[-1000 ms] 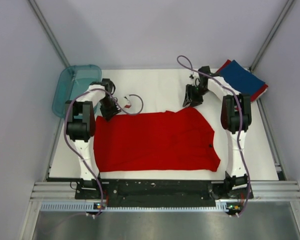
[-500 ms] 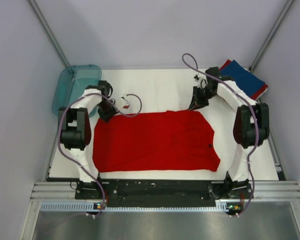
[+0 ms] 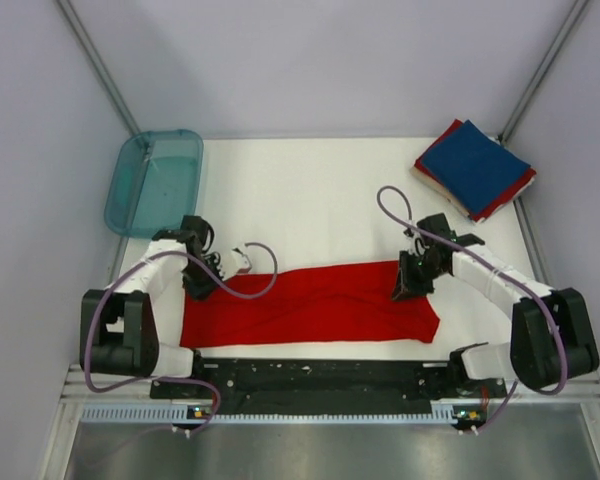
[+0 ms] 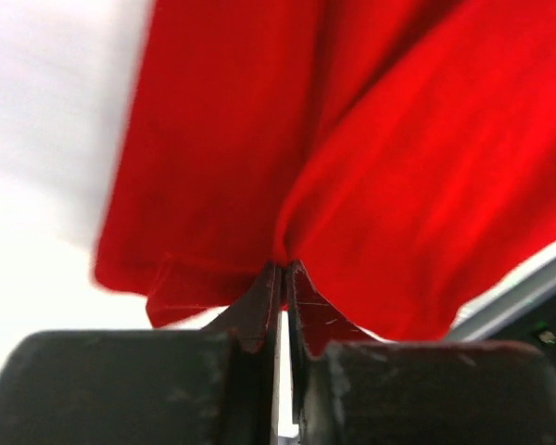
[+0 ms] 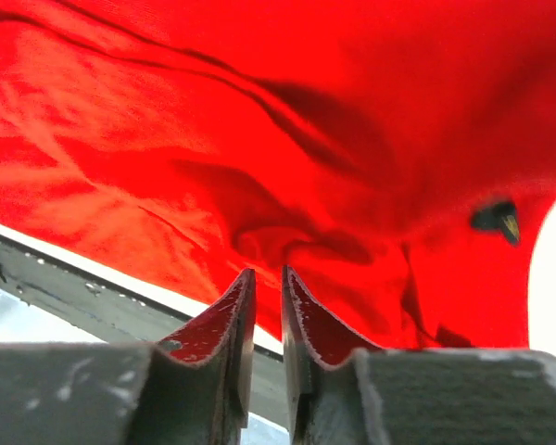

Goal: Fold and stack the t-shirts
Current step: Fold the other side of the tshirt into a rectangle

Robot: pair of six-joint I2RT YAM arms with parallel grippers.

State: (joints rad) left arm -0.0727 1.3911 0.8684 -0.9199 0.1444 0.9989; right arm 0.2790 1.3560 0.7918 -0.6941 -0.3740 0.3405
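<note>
Two corners matter: left tool [image 4: 280, 267] pinches the red tee [image 3: 310, 310]; right tool [image 5: 267, 272] slightly parted, grip unclear. Set edges level before releasing.

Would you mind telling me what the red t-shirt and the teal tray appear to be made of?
The red t-shirt looks like soft, matte knit cloth: it wrinkles and drapes in loose folds. The teal tray seems to be glossy translucent plastic, probably rigid: light passes through its smooth, rounded walls.
</note>
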